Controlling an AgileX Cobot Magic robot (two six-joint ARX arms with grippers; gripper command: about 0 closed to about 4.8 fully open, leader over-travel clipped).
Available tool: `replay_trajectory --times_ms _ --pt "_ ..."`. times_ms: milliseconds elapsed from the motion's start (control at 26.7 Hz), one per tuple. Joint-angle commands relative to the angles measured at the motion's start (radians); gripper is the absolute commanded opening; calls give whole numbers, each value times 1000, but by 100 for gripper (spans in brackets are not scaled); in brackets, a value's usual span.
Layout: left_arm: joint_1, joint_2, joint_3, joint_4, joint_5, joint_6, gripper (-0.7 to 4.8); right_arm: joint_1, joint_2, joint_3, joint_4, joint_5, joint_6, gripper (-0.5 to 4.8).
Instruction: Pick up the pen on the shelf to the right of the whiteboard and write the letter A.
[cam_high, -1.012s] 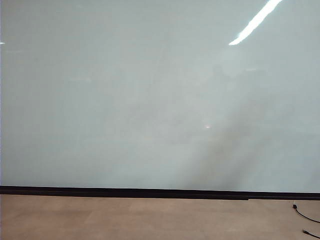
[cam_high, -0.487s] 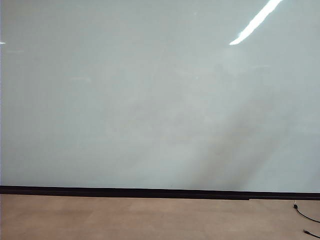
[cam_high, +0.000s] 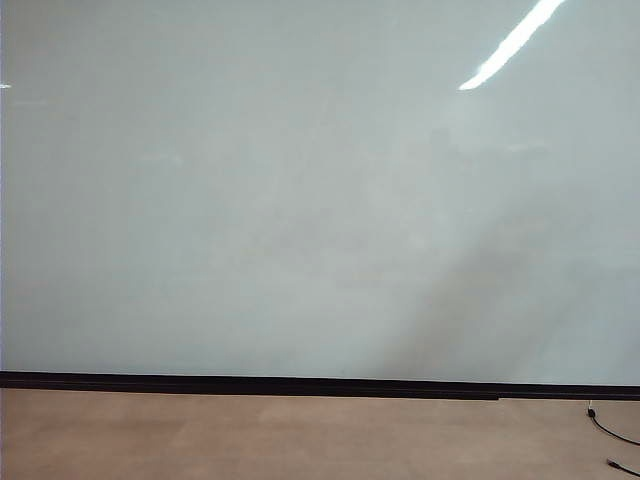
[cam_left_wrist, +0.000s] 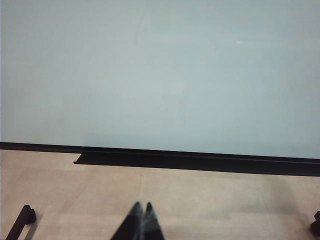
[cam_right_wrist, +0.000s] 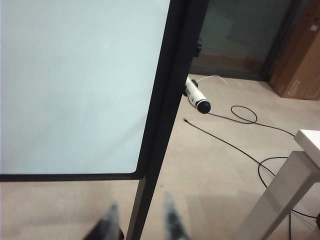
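**Blank board, both grippers low at frame edge, pen not seen**

Exterior view: we see the whiteboard (cam_high: 300, 200) filling nearly the whole frame, glossy, pale grey-white, no marks on it. A black strip (cam_high: 250, 384) runs along its lower edge, tan floor (cam_high: 250, 435) below. A thin black cable (cam_high: 612, 436) lies on the floor at the far right. A bright light streak reflects high on the right of the board. No arm or gripper shows here.

Left wrist view: the left gripper (cam_left_wrist: 141, 225) points toward the board's lower edge, over the floor, well short of the board. Its jaws are together, tips touching. A black ledge (cam_left_wrist: 190, 161) sits under the board's bottom edge. Board surface is bare.

Right wrist view: the right gripper (cam_right_wrist: 140, 222) sits at the board's corner, its two blurred fingertips (cam_right_wrist: 172, 220) straddling the dark vertical frame post (cam_right_wrist: 160, 120); jaws are apart, nothing between them but the post behind. Beyond lie a white cylindrical object with a dark end (cam_right_wrist: 197, 97) (too small to identify), black cables (cam_right_wrist: 240, 140) on the floor and a white table leg (cam_right_wrist: 280, 192). We cannot see the pen in any view.
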Motion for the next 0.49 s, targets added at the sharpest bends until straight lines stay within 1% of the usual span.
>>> replay_trajectory --times_ms 37,75,112,150,187,225,262,337,375,450,487 --pt "0 0 3 6 4 4 -4 -1 109 6 138 3 -32 128" --pt "0 0 3 6 4 4 -4 -1 134 6 163 2 -35 138" --pt "0 0 3 6 4 4 -5 -2 190 6 221 2 -40 154" --pt "0 0 3 6 4 4 -4 -2 216 6 249 1 -43 154" --pt "0 0 3 6 4 4 -5 -2 275 6 316 1 -55 170" --pt "0 0 3 6 4 4 -4 -3 303 6 348 0 -61 181" --pt "0 0 3 6 4 4 -4 -14 367 6 422 -19 -63 186" --pt "0 0 3 6 4 4 -4 -56 455 6 517 -84 -63 192" --pt "0 0 3 6 4 4 -5 -100 522 6 597 -156 -62 195" --pt "0 0 3 6 4 4 -4 -148 587 6 680 -216 -57 210" --pt "0 0 3 6 4 4 -4 -188 647 6 764 -270 -55 213"
